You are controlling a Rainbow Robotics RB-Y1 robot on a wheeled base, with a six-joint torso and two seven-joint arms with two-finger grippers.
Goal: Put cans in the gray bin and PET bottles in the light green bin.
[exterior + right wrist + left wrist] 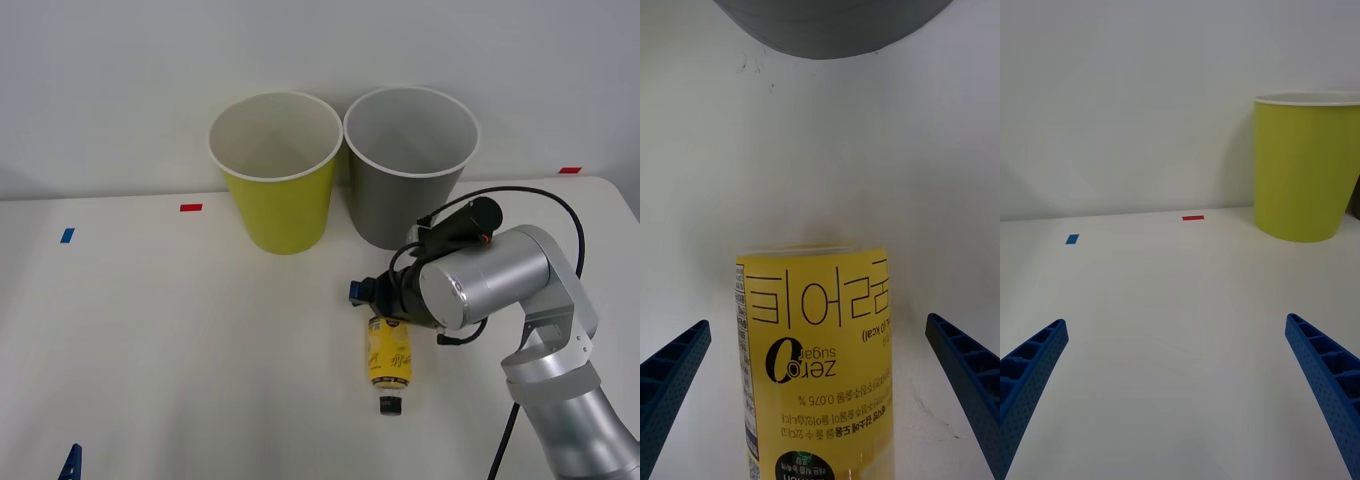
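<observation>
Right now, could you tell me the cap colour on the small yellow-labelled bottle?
Black cap; front view shows it best.

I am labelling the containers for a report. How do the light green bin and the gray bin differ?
The light green bin is yellow-green outside; the gray bin is dark gray outside. The light green bin stands to the robot's left, the gray bin to its right, nearer the lying PET bottle. Both are upright, tapered, similar in size, with white rims and insides.
</observation>
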